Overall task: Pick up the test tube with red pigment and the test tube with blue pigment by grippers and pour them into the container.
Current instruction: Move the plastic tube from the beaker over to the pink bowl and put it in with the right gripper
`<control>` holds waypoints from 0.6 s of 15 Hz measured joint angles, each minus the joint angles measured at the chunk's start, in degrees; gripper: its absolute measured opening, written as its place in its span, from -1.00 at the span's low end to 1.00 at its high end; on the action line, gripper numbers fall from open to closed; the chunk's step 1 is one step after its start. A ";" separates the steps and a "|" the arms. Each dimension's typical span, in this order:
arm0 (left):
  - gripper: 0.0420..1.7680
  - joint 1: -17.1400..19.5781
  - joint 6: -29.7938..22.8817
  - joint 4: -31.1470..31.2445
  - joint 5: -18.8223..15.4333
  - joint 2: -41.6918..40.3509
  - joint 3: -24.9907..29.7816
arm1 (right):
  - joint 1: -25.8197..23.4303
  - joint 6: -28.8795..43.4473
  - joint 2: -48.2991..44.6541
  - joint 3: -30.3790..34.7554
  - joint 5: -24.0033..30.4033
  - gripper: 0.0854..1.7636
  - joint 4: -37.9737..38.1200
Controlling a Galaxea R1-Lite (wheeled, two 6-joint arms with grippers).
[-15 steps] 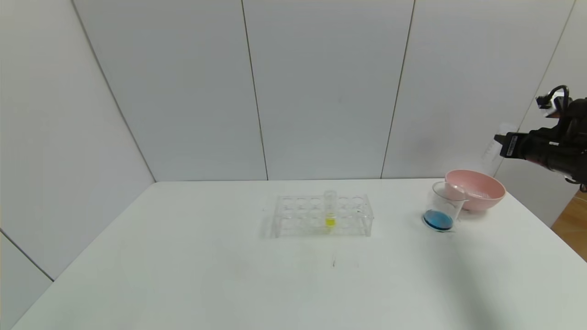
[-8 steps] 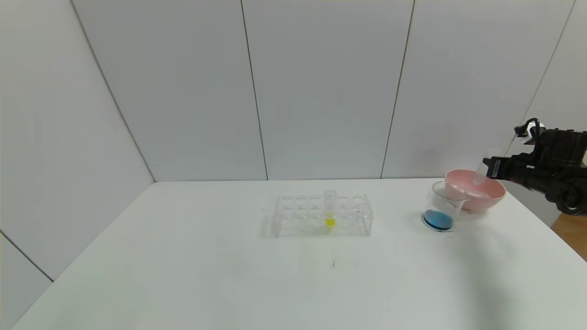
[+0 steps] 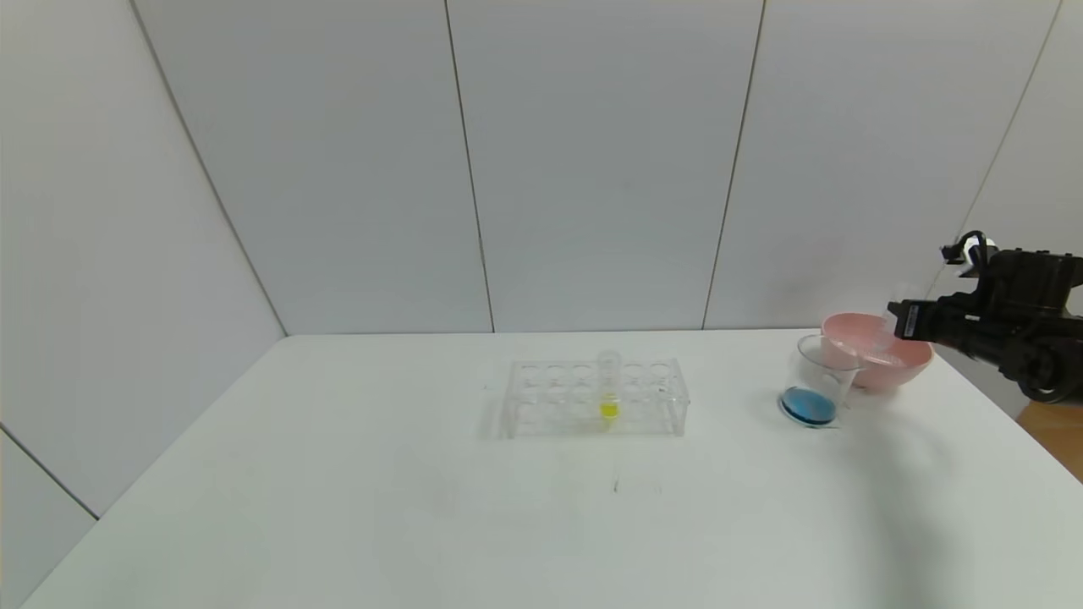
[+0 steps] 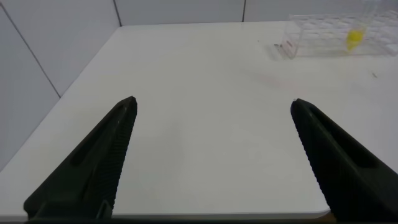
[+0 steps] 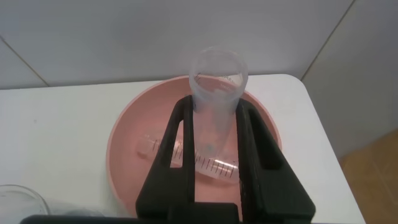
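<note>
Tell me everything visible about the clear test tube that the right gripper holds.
The clear round test tube looks empty, with printed graduation marks on its plastic-like wall. The black right gripper is shut on it, a finger on each side, and its open mouth points back toward the wrist. It hangs above the pink round bowl, where another clear tube lies flat.

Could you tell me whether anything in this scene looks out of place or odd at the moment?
One thing: a clear test tube lies on its side inside the pink bowl, not upright in the rack. The right end effector, above that bowl, grips another empty-looking tube. The container holds blue liquid only; nothing looks spilled.
</note>
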 joint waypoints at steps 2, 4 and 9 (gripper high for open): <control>1.00 0.00 0.00 0.00 0.00 0.00 0.00 | -0.22 -0.05 0.10 0.16 0.22 -0.32 -0.44; 1.00 0.00 0.00 0.00 0.00 0.00 0.00 | -0.27 0.15 0.13 0.13 0.29 -0.03 -0.43; 1.00 0.00 0.00 0.00 0.00 0.00 0.00 | 0.15 0.39 -0.23 0.07 -0.22 0.43 -1.12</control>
